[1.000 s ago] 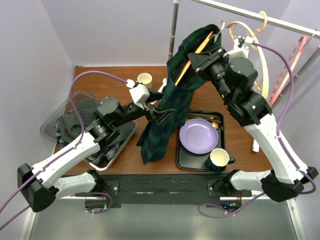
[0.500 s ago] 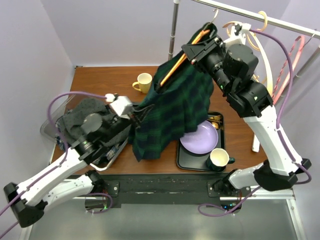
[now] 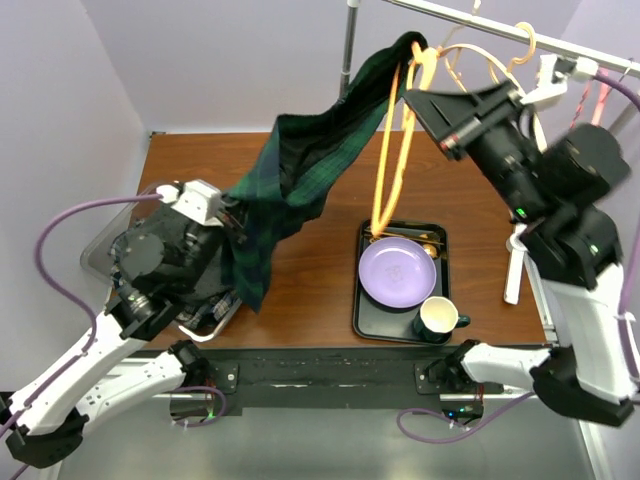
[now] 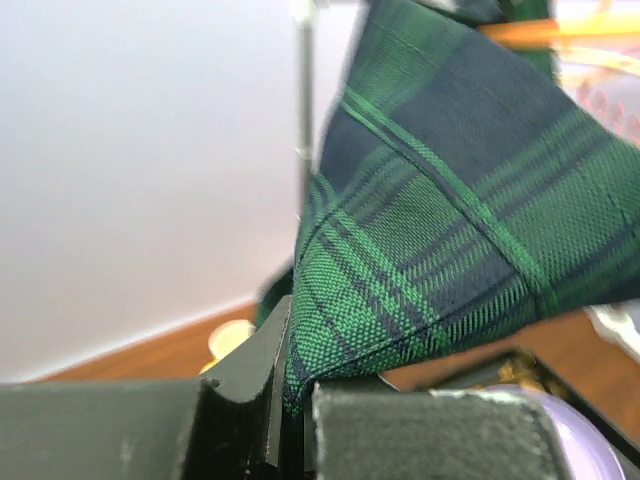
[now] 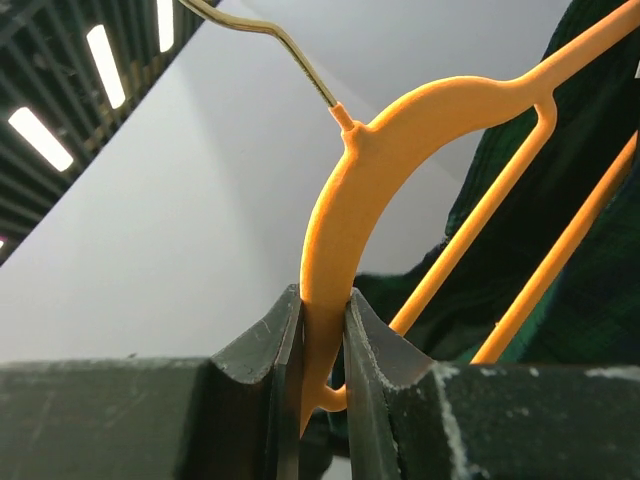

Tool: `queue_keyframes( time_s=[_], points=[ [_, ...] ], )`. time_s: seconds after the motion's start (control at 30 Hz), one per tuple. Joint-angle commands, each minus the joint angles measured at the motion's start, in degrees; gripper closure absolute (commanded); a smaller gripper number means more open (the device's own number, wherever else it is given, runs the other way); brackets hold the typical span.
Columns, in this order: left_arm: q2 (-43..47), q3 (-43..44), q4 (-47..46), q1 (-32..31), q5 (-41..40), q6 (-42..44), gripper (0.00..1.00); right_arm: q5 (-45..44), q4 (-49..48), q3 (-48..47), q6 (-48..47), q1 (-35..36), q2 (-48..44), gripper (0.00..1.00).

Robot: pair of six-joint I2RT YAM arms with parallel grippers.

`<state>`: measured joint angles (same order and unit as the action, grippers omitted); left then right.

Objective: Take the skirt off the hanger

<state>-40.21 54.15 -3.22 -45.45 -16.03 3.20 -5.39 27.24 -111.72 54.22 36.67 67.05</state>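
Left gripper (image 4: 292, 400) clenches the skirt's (image 4: 450, 200) edge, stretched taut over open table (image 3: 190, 160); right gripper (image 5: 322, 345) clamps the hanger's (image 5: 330, 240) curved shoulder.

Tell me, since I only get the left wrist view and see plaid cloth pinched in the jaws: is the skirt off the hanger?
Observer: Not yet. From above, the skirt is draped over the top end of the orange hanger.
Operator: Is anything holding the hanger?
Observer: Yes, the right gripper is shut on its curved shoulder.
Operator: And where is my arm?
Observer: The left gripper, shut on the skirt, is out over the left side of the table, with the cloth stretched between it and the hanger.
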Motion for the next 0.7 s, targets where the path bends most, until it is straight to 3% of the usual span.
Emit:
queue_keyframes(
  time_s=[0.0, 0.17, 0.33, 0.47, 0.67],
  points=[
    [-1.2, 10.9, -4.1, -0.1, -6.8, 4.9, 1.00, 9.8, -9.2, 4.4, 0.4, -0.7, -6.5, 1.00],
    [-4.2, 20.0, -3.6, -0.1, -13.9, 10.0, 1.00, 27.3, -9.2, 7.0, 1.4, -0.6, -9.2, 1.00],
    [-6.5, 27.2, -4.9, -0.2, -20.2, 19.2, 1.00, 35.1, -7.6, 7.8, 1.2, -0.6, -11.1, 1.00],
    [-8.0, 27.2, -7.6, -0.1, -26.5, 25.4, 1.00, 41.0, -10.4, 9.6, 5.2, -0.6, -12.5, 1.00],
    [-9.0, 17.8, -17.5, -0.1, -36.3, 34.7, 1.00, 37.6, -13.8, 9.6, 12.4, -0.7, -15.5, 1.00]
  ],
)
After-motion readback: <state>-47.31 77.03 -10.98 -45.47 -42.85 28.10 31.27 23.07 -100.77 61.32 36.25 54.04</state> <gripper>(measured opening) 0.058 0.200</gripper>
